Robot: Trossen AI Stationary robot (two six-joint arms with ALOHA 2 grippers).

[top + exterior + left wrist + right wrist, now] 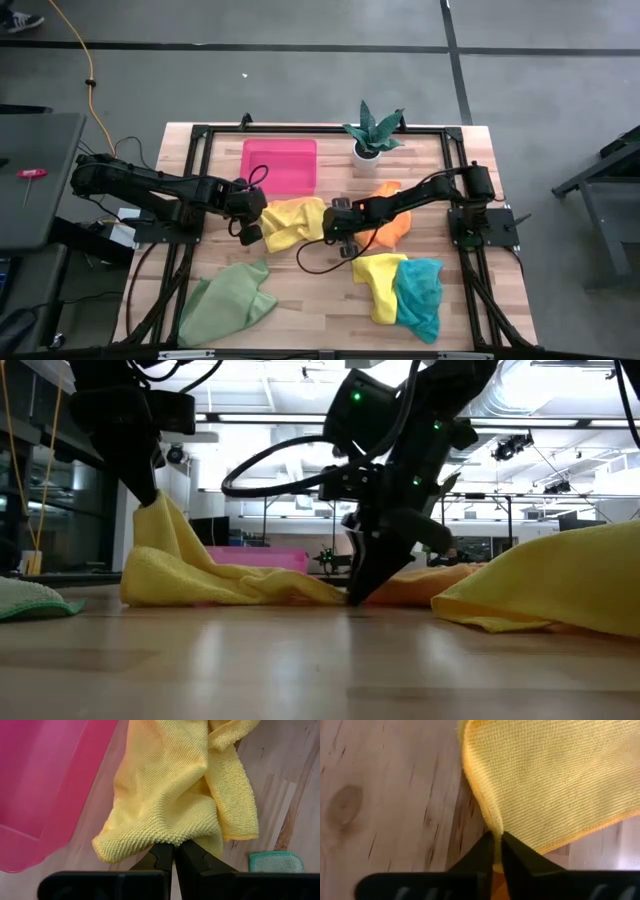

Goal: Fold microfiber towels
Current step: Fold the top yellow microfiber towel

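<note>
You have no soft cloth folded yet. Your left pincer (250,228) and right pincer (338,232) each pinch an edge of the crumpled yellow microfiber towel (292,222) mid-worktop (320,310). The green, teal, orange and second yellow cloths still wait in heaps.

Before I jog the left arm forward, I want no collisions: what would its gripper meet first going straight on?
Probably just the yellow towel that the left gripper already pinches; beyond lies the right gripper, the pink tray beside. Depth is unclear.
</note>
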